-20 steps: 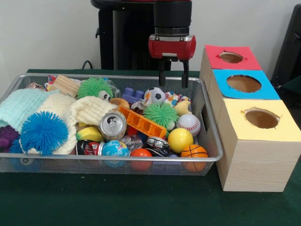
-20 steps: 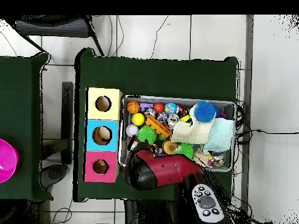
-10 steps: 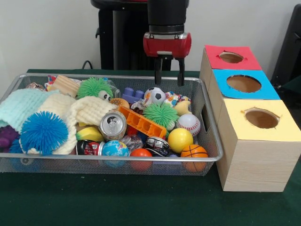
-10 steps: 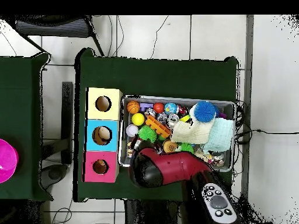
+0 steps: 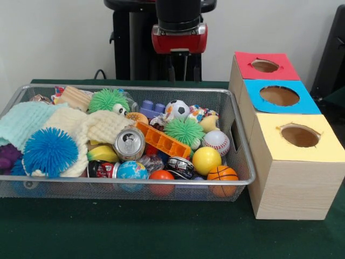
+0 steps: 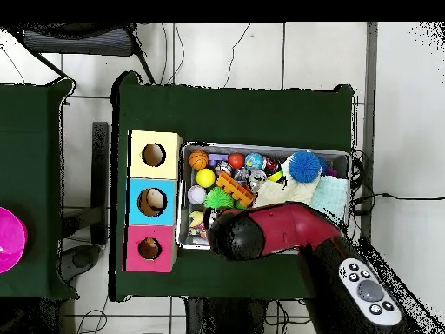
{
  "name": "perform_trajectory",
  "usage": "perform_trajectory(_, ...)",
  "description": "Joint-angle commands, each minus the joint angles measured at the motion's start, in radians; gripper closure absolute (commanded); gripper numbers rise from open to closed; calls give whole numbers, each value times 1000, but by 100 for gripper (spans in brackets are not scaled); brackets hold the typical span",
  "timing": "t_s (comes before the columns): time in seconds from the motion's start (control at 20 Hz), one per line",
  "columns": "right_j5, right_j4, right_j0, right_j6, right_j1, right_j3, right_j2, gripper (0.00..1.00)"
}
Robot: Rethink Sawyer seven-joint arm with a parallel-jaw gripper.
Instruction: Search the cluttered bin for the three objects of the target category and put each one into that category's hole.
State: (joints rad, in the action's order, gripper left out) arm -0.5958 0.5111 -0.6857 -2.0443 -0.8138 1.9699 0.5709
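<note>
Soda can point(image 5: 129, 143), basketball point(image 5: 222, 174), toys

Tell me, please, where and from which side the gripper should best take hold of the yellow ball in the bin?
Probably from straight above, closing across the yellow ball at its widest. It is round and its top is bare, though the baseball, basketball and toy car crowd its sides.

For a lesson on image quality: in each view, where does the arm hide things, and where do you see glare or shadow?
Front view: even light, a bright sheen on the can top, the hole dark inside, nothing in the bin hidden. Overhead view: the arm covers the bin's near half; no glare is visible there.
</note>
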Motion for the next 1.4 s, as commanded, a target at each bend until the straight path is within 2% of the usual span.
perform_trajectory(0.05,-163,103,-110,607,45,-133,251,0)
perform_trajectory(0.35,-108,138,-159,713,109,-137,323,0)
perform_trajectory(0.6,-59,145,-177,751,133,-114,368,0)
perform_trajectory(0.75,-10,170,-179,729,138,-81,380,0)
perform_trajectory(0.9,12,200,-151,680,135,-64,373,0)
perform_trajectory(1.05,20,232,-125,662,168,-57,359,0)
perform_trajectory(1.4,66,327,-82,617,223,-36,289,0)
